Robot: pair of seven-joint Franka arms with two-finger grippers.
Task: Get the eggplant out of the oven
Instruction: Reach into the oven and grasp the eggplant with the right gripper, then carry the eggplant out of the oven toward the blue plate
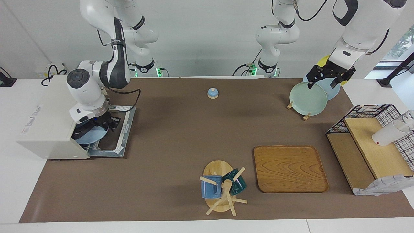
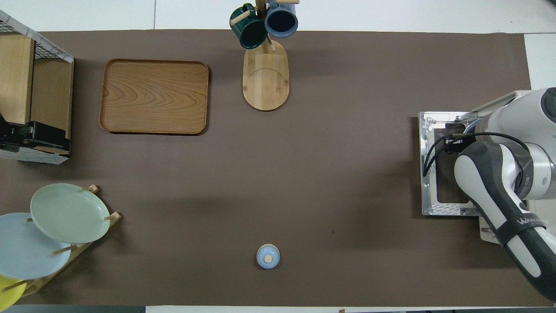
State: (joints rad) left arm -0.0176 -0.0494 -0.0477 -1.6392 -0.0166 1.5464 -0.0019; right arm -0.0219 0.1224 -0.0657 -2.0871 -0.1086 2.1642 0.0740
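- The oven [image 1: 48,126] stands at the right arm's end of the table, its door [image 1: 118,136] folded down flat on the brown mat [image 1: 181,136].
- A light blue plate [image 1: 92,136] sits in the oven's mouth, partly sticking out over the door.
- The eggplant [image 1: 81,132] shows only as a dark curved strip on that plate, at the edge of the oven's opening.
- The right gripper [image 1: 108,124] hangs just above the plate, right at the oven's mouth, close over the eggplant; I cannot tell whether its jaws are spread or clenched, nor whether they touch the eggplant.
- The left gripper [image 1: 326,79] waits well away from the oven, over the rack of plates [image 1: 307,98], its jaws spread wide and grasping nothing.
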